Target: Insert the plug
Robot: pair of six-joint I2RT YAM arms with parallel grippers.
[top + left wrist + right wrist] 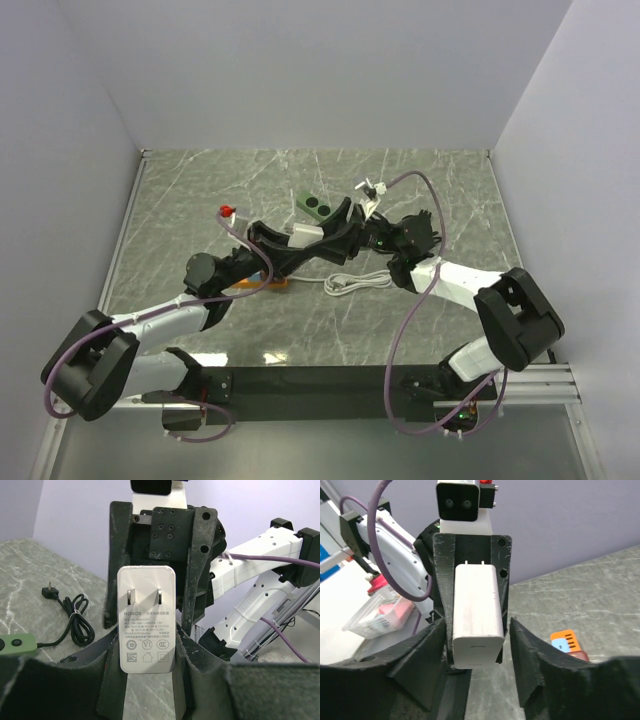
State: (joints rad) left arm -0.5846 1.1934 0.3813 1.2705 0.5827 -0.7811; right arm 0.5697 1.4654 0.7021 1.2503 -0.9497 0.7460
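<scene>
White plug charger (146, 620) raised over mid bench (200, 190), side edges pinched by the left hand (147, 647), right hand (477, 625) flanking it tightly, contact impossible to tell, green power strip (315, 205) near behind, well short of the far edge

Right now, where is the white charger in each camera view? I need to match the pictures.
Top external: white charger, small, just left of centre, directly below the green power strip.
Left wrist: charger at centre, pronged face toward the camera.
Right wrist: charger at centre, plain back toward the camera, prongs on top.
Shared landmark: the green power strip, at the left wrist view's lower left edge; absent from the right wrist view.
</scene>
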